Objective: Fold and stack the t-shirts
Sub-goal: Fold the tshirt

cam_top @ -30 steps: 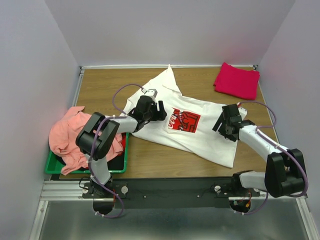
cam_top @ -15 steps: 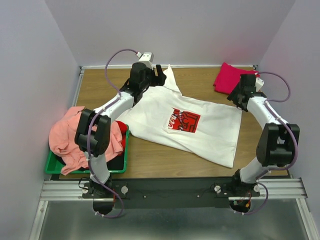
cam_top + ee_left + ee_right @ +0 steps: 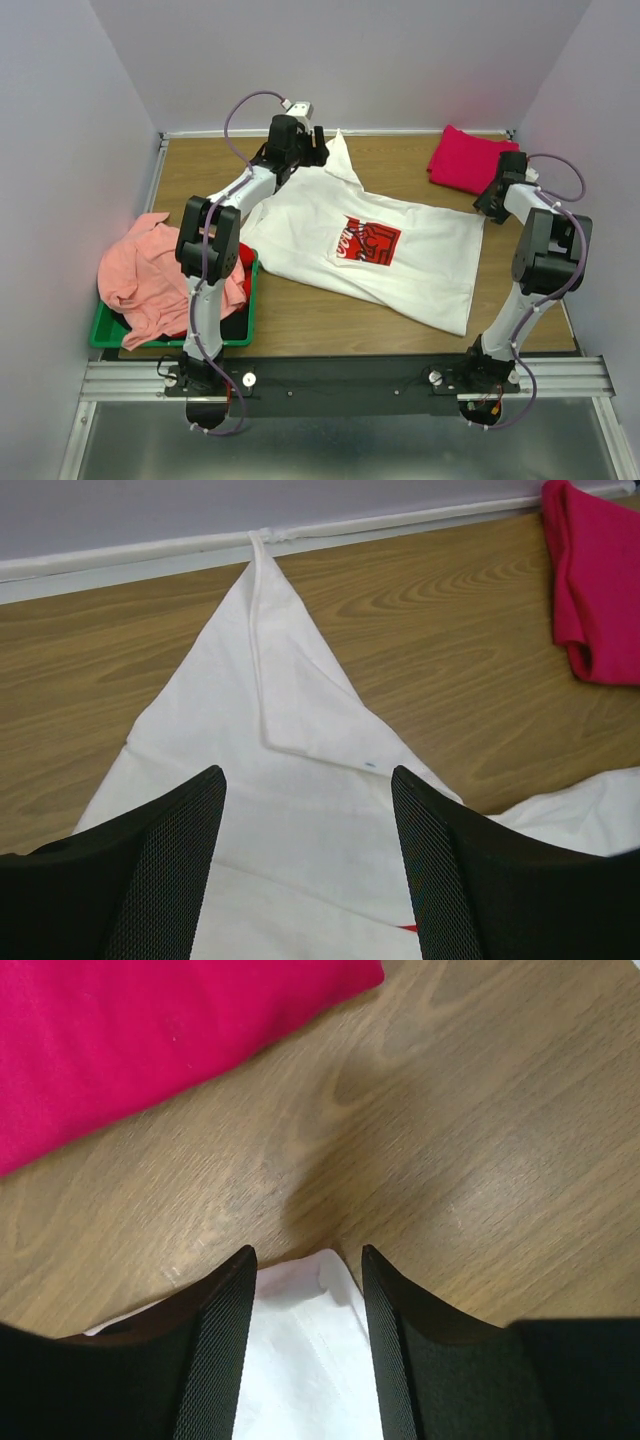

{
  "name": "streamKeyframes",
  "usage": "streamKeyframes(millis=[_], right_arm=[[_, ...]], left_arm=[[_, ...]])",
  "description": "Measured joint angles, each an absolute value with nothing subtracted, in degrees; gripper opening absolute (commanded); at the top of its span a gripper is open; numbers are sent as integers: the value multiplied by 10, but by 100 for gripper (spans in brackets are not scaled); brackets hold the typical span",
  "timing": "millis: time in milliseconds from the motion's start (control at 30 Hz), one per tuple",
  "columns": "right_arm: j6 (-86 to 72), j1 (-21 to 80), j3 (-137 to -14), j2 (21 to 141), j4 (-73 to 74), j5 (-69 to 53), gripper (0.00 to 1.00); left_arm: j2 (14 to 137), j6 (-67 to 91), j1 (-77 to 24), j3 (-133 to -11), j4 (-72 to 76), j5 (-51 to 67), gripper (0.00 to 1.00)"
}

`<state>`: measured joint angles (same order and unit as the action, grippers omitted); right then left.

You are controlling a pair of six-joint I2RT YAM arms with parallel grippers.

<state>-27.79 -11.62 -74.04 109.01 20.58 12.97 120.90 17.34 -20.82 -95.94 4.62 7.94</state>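
Note:
The large white t-shirt [image 3: 400,275] with a red-and-white chest print lies spread on the table. My left gripper [image 3: 312,148] is open above its far pointed part [image 3: 290,720], and the fingers [image 3: 170,860] hold nothing. My right gripper [image 3: 490,205] is open, its jaws either side of the shirt's far right corner [image 3: 310,1340]. The folded magenta-red t-shirt [image 3: 473,160] lies at the back right, and also shows in the left wrist view [image 3: 595,570] and the right wrist view [image 3: 150,1030]. The salmon-pink t-shirt [image 3: 135,275] hangs over the bin at the left, with a red t-shirt [image 3: 240,258] beside it.
A green plastic bin [image 3: 235,335] stands at the near left under the pink and red cloth. A white rail [image 3: 400,525] runs along the table's back edge, with grey walls on three sides. Bare wood shows between the white shirt and the magenta one.
Both arms have swung away from me: the left gripper from the shirt's left side to its far tip, the right gripper from the shirt's right side to its far right corner.

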Motion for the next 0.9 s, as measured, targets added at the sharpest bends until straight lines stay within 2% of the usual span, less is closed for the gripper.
streamKeyframes(millis=[333,700,900], right_arm=[[-278,-120,-724,1088,189,123,50],[-281,-121,-694,1076,188,117,39],[-281,-121,-691,1071,187,116,25]], left_arm=[[1251,169,-179,-986,20,80,73],[1260,167,-182,-987,8,80,72],[1264,167,-182,-987,7,80,70]])
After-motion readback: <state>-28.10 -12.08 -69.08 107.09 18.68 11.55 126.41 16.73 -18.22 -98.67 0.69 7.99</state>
